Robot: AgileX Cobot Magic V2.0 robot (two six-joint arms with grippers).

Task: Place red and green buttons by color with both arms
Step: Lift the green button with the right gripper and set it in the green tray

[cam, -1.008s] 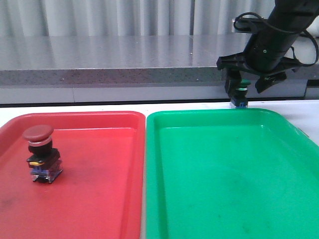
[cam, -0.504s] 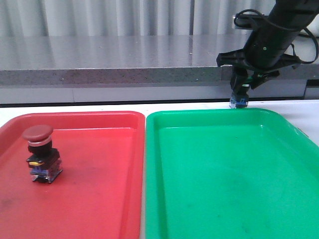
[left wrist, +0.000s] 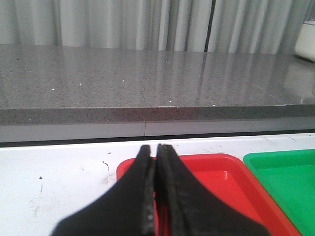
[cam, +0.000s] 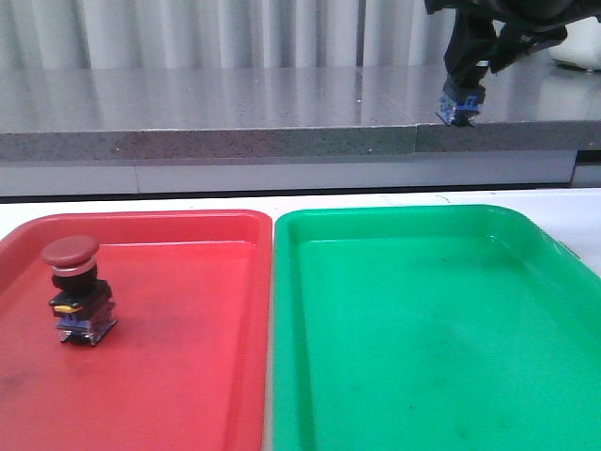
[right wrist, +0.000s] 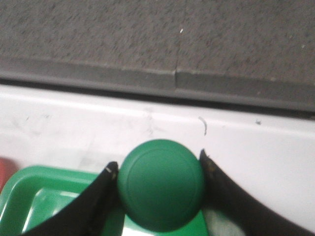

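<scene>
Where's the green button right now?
The green button is clamped in the right hand, held high in the air above the far edge of the green tray.

Setting: I judged it a lab test bench | white counter [cam: 188, 201], grey stone ledge [cam: 207, 103], pale curtains [cam: 188, 33].

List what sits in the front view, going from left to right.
red button standing in the red tray → green tray → right tool, raised above the far edge of the green tray, shut on the green button.
</scene>
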